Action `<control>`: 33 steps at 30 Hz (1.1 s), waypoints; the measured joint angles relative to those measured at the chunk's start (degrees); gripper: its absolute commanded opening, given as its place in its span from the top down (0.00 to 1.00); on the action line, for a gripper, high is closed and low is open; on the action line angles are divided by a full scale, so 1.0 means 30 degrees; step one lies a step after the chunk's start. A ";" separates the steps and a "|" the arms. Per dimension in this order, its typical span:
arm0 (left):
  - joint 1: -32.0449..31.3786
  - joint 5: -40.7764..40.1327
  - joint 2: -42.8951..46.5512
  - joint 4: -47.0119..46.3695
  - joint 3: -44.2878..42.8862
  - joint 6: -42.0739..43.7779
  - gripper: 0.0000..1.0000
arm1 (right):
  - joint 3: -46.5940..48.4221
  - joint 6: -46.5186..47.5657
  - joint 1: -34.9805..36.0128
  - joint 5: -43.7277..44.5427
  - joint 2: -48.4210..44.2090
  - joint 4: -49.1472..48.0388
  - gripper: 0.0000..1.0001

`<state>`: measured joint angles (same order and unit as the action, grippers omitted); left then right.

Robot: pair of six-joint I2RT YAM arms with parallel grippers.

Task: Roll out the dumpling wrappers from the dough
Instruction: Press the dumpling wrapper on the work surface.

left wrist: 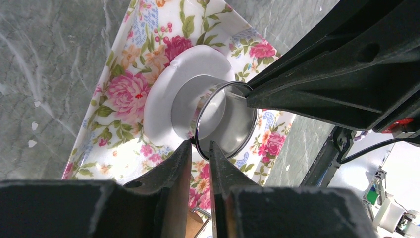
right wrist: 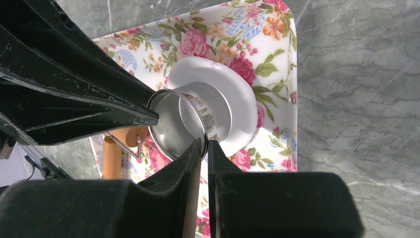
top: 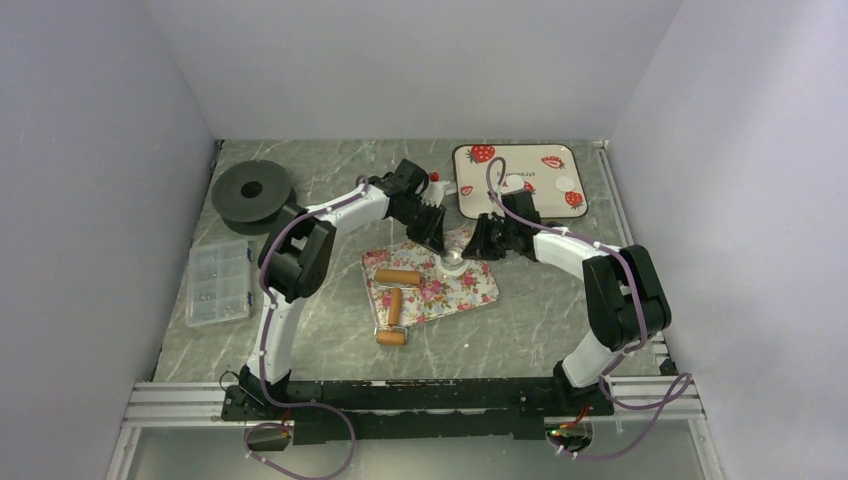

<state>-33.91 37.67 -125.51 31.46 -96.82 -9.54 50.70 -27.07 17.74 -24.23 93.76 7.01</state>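
Both grippers, left point(left wrist: 200, 151) and right point(right wrist: 205, 148), pinching metal ring point(left wrist: 225, 121) rim over dough point(left wrist: 163, 94); 'strawberry' legible on the strawberry tray.

Legible text: 'strawberry' on the strawberry tray.

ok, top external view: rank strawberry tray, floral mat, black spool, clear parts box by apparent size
Largest to smallest, as they look from above:
1. Floral mat and strawberry tray: close in size, both partly hidden by the arms, so no ranking between them.
2. Black spool and clear parts box: similar, too close to call.
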 measured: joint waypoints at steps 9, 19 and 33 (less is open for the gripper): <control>0.0000 0.0007 -0.0007 -0.0007 0.0000 -0.0066 0.80 | 0.0000 -0.0007 -0.0007 0.0036 0.0058 -0.0066 0.89; 0.0226 0.0648 -0.0299 -0.0503 0.0189 -0.0772 0.84 | 0.0000 -0.0168 -0.0015 -0.0015 0.0255 -0.0197 0.94; 0.0823 0.2237 -0.0634 -0.1858 0.0911 -0.3060 0.92 | -0.0532 -0.0721 -0.0117 -0.0073 0.0262 -0.1056 1.00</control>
<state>-31.44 44.38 -127.42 25.89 -94.08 -18.72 49.10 -29.23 17.39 -24.45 94.54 3.84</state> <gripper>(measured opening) 0.130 0.075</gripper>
